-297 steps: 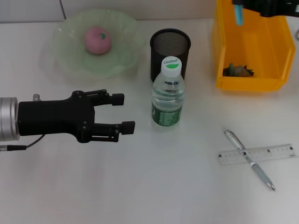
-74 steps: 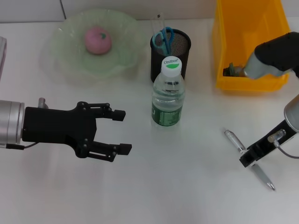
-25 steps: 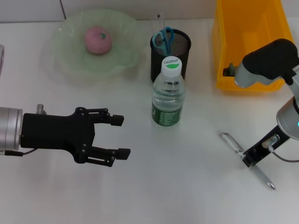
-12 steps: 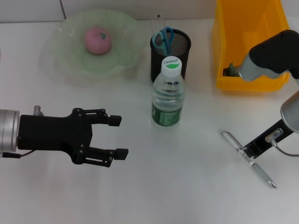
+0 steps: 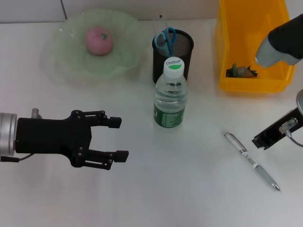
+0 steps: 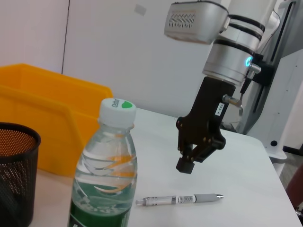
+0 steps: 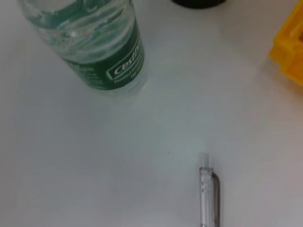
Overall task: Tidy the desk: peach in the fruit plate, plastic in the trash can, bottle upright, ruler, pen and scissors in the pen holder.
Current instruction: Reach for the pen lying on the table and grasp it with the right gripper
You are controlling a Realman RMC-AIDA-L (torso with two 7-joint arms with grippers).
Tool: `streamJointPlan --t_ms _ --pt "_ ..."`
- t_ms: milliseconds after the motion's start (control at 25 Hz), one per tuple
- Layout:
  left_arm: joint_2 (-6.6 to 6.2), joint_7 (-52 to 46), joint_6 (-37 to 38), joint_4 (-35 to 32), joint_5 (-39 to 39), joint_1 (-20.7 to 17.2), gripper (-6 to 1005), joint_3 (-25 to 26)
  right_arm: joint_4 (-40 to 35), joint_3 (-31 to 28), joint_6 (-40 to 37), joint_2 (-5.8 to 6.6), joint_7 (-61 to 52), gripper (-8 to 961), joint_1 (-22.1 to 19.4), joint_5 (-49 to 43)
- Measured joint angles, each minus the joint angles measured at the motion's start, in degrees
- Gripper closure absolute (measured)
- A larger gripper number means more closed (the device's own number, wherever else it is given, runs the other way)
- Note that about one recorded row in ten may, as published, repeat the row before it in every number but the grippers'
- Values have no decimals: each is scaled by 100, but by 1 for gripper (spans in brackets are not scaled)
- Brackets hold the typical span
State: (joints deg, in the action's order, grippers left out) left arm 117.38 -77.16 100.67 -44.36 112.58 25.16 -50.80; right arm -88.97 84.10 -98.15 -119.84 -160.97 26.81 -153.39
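Observation:
The peach (image 5: pixel 98 40) lies in the green fruit plate (image 5: pixel 64 56). Blue scissors (image 5: pixel 165 39) and a clear ruler (image 5: pixel 160 21) stand in the black mesh pen holder (image 5: pixel 172 54). In front of it the bottle (image 5: pixel 171 94) stands upright. Crumpled plastic (image 5: pixel 241 72) lies in the yellow trash can (image 5: pixel 251 47). The silver pen (image 5: pixel 252 161) lies flat on the table. My right gripper (image 5: pixel 259 142) hangs just right of the pen, apart from it, shut and holding nothing; the left wrist view shows it (image 6: pixel 186 164) above the pen (image 6: pixel 180 199). My left gripper (image 5: pixel 118 138) hovers open at the left.
The right arm's grey elbow (image 5: pixel 279 42) hangs over the trash can's right side. In the right wrist view the bottle (image 7: pixel 94 42) is a short way from the pen (image 7: pixel 209 198).
The right gripper has lifted off the pen and moved right; the pen stays on the table. The left gripper has drifted slightly down and left.

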Motion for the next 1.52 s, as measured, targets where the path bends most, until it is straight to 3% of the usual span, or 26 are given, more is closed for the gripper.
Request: streamJointPlan --t_ms 280,640,1080,1520 --pt "9 0 8 -11 0 -2 140 8 -72 -78 -153 -7 110 954 -25 23" --pt "24 0 23 -22 1 5 140 9 -54 -14 -418 -8 115 859 -39 -34" --pt "32 0 31 -15 1 -7 140 9 252 348 12 -4 106 717 -197 -67" --pt "47 61 -1 26 1 -11 140 9 461 493 193 -4 101 729 -202 -64"
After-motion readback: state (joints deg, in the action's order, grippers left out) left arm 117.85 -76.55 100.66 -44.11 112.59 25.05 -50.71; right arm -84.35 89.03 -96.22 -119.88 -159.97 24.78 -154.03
